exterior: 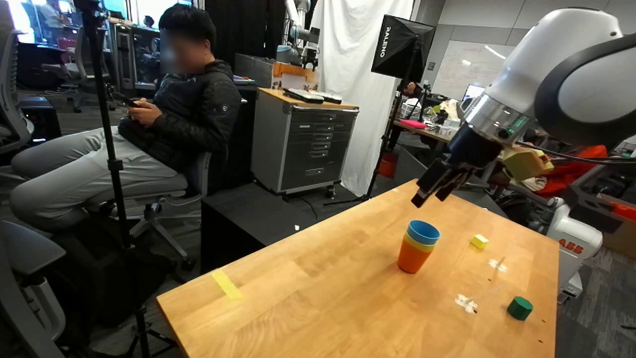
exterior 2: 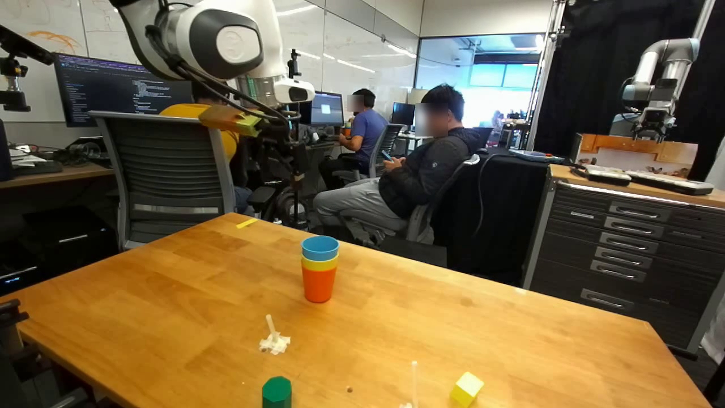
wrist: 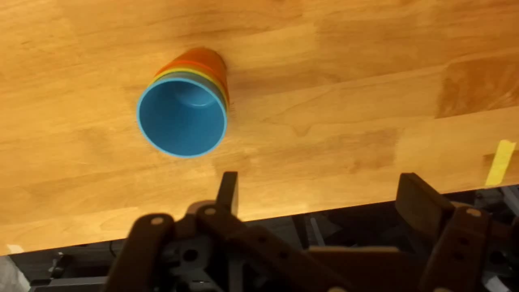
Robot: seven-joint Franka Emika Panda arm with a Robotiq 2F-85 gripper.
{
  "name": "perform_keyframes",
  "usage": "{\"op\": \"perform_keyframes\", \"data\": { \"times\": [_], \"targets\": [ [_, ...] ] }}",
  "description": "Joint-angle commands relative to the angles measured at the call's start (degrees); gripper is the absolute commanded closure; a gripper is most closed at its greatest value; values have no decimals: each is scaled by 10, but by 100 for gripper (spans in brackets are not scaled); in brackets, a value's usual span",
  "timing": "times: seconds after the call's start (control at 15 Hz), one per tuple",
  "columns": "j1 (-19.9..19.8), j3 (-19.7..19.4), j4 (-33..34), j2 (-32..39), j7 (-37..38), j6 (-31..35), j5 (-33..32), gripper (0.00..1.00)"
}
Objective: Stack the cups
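Observation:
The three cups stand nested in one upright stack on the wooden table. The red-orange cup [exterior: 413, 259] is at the bottom, the yellow cup [exterior: 420, 244] shows as a thin band, and the light blue cup [exterior: 424, 232] is on top. The same order shows in an exterior view, with the blue cup [exterior 2: 320, 248] above the red-orange cup [exterior 2: 319, 284]. In the wrist view the blue cup's open mouth [wrist: 182, 117] lies up and left of the fingers. My gripper [wrist: 318, 176] is open and empty, raised above the table and apart from the stack. It also shows in an exterior view [exterior: 429, 198].
A small yellow block [exterior: 479, 241] and a dark green block [exterior: 519, 308] lie on the table [exterior: 318, 303]. Two thin pegs stand in white tape patches [exterior: 466, 303] [exterior 2: 274, 343]. A yellow tape strip [exterior: 227, 284] lies near a table corner. A person sits beyond the table's edge.

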Motion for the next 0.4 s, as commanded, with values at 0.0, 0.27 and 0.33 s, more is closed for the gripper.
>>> {"op": "perform_keyframes", "data": {
  "times": [0.0, 0.27, 0.33],
  "targets": [
    [-8, 12, -21, -19, -19, -2, 16, 0],
    [-14, 23, -70, -61, -48, -2, 36, 0],
    [-15, 22, -72, -63, -49, -2, 36, 0]
  ]
}}
